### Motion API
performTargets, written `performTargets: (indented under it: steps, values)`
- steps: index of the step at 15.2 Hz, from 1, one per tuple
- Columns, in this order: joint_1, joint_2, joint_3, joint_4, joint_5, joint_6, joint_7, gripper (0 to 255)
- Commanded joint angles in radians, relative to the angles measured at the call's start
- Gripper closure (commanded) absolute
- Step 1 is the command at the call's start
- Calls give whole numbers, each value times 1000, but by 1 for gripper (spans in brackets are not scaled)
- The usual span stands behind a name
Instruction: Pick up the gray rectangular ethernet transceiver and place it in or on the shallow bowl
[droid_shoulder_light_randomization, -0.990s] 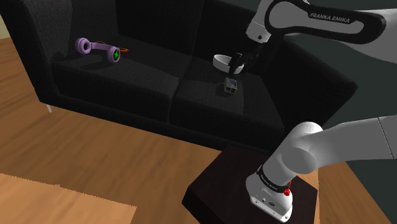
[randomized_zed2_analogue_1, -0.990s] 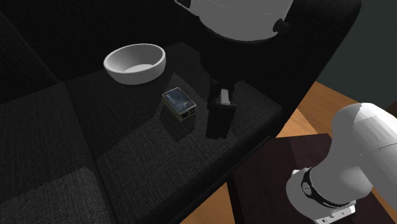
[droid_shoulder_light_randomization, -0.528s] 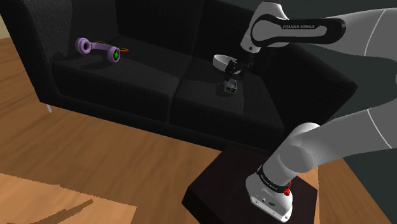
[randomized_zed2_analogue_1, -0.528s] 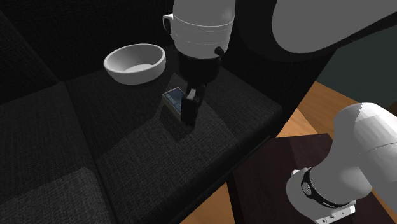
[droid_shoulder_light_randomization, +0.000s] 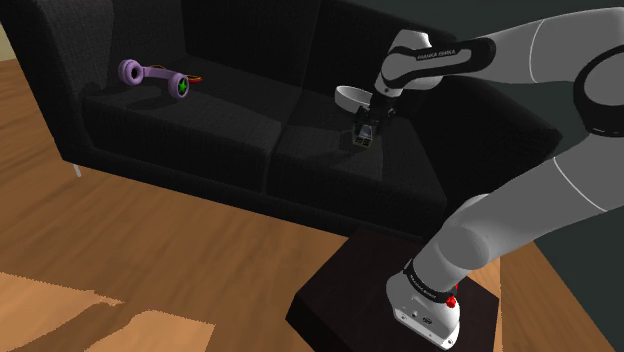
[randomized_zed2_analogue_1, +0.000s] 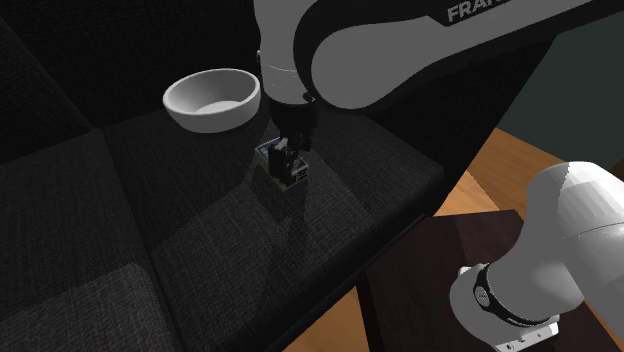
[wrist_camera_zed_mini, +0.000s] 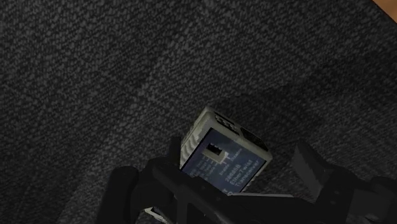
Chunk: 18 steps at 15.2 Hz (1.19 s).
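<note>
The gray rectangular ethernet transceiver (randomized_zed2_analogue_1: 296, 176) lies flat on the black sofa's seat cushion (randomized_zed2_analogue_1: 200, 230), its dark blue label (wrist_camera_zed_mini: 222, 167) facing up. My black gripper (randomized_zed2_analogue_1: 285, 160) has come down over it and stands open. In the wrist view the box (wrist_camera_zed_mini: 224, 153) sits between the fingers (wrist_camera_zed_mini: 310, 167); one finger is close to its side and the other stands apart from it. The shallow white bowl (randomized_zed2_analogue_1: 212, 100) rests on the same cushion just behind the transceiver. The shoulder view shows the bowl (droid_shoulder_light_randomization: 347, 97) and the gripper (droid_shoulder_light_randomization: 367, 130) beside it.
Purple headphones (droid_shoulder_light_randomization: 155, 78) lie on the sofa's far cushion at the shoulder view's left. The sofa backrest (droid_shoulder_light_randomization: 250, 40) rises right behind the bowl. A dark box stand (droid_shoulder_light_randomization: 345, 290) sits on the wooden floor (droid_shoulder_light_randomization: 150, 250) in front.
The arm has swung from beside the transceiver to over it and lowered, so the open fingers now straddle the box. The transceiver and the bowl have not moved.
</note>
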<state>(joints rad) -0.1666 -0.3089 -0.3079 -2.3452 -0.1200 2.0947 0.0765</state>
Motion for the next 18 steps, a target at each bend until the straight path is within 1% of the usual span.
performTargets:
  steps: [1, 7, 15, 16, 18]
  values:
    - [-2, 21, -6, -3, 3, 23, 2, 0]
    - [-1, 66, -16, -54, 9, 118, -5, 0]
    - [-1, 66, -16, -54, 9, 117, -5, 0]
    - [-1, 66, -16, -54, 9, 117, -5, 255]
    - [-1, 66, -16, -54, 9, 118, -5, 255]
